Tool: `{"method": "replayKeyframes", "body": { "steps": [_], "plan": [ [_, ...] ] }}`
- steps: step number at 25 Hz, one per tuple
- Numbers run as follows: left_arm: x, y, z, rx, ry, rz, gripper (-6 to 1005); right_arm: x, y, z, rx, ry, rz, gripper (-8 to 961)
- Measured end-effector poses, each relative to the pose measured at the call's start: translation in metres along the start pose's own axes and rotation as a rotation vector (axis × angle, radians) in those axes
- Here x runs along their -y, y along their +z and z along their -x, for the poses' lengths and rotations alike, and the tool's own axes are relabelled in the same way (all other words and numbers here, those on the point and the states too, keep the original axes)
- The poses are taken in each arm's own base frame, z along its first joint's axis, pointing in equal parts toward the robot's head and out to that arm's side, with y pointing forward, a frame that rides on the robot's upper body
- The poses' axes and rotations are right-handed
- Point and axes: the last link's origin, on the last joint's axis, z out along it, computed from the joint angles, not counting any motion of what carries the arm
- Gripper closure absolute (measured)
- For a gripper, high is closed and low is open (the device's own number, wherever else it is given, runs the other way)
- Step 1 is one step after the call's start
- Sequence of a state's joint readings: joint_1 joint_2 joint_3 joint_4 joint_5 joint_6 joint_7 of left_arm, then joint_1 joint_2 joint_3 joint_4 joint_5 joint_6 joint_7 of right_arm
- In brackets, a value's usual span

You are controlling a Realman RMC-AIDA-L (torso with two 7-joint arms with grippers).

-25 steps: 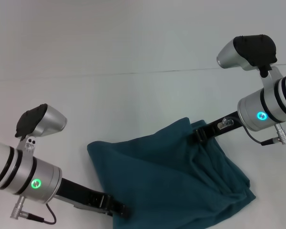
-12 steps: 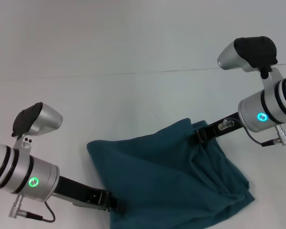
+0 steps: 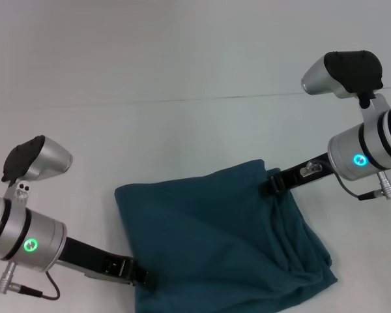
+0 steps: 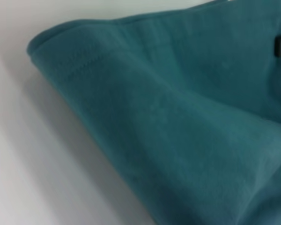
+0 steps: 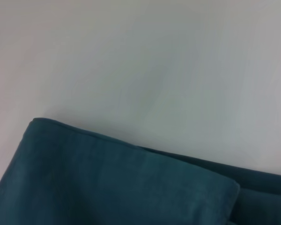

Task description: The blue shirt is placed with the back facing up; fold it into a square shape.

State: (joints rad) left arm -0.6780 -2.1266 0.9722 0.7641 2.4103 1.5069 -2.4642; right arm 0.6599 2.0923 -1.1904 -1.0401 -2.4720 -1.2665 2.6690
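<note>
shirt (image 3: 221,241) sits on the white table (image 3: 182,59), already bunched into a rough folded block, low centre-right in the head view. left gripper (image 3: 138,278) is at the near-left corner, its tip buried in the hem — looks clamped on cloth, tho the jaws themselves are hidden, so can't tell for sure. right gripper (image 3: 274,184) is at the far-right corner, black tip pressed against the fabric edge; same story, jaws not visible. so the two grips sit on opposite corners, w/ the block's long axis running across the line between them. left wrist view shows folded layers up close — right wrist view shows a far edge (image 5: 131,145).
</note>
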Motion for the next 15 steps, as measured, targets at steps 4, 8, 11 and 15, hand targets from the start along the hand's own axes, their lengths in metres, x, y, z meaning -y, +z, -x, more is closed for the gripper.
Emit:
{"method": "replayKeyframes", "body": {
  "steps": [4,8,11,15],
  "plan": [
    [0.001,0.0,0.001,0.006,0.003,-0.007,855,0.006,-0.002,-0.003,0.02,0.036,0.005,869],
    [0.002,0.0,0.001,0.007,0.004,-0.011,856,0.011,-0.004,-0.004,0.054,0.071,0.019,869],
    [0.002,0.0,0.001,0.006,0.007,-0.011,857,0.015,-0.006,-0.004,0.075,0.085,0.015,869],
    [0.002,0.0,0.001,0.006,0.01,-0.011,858,0.018,-0.009,-0.003,0.091,0.094,0.014,870]
  ]
}}
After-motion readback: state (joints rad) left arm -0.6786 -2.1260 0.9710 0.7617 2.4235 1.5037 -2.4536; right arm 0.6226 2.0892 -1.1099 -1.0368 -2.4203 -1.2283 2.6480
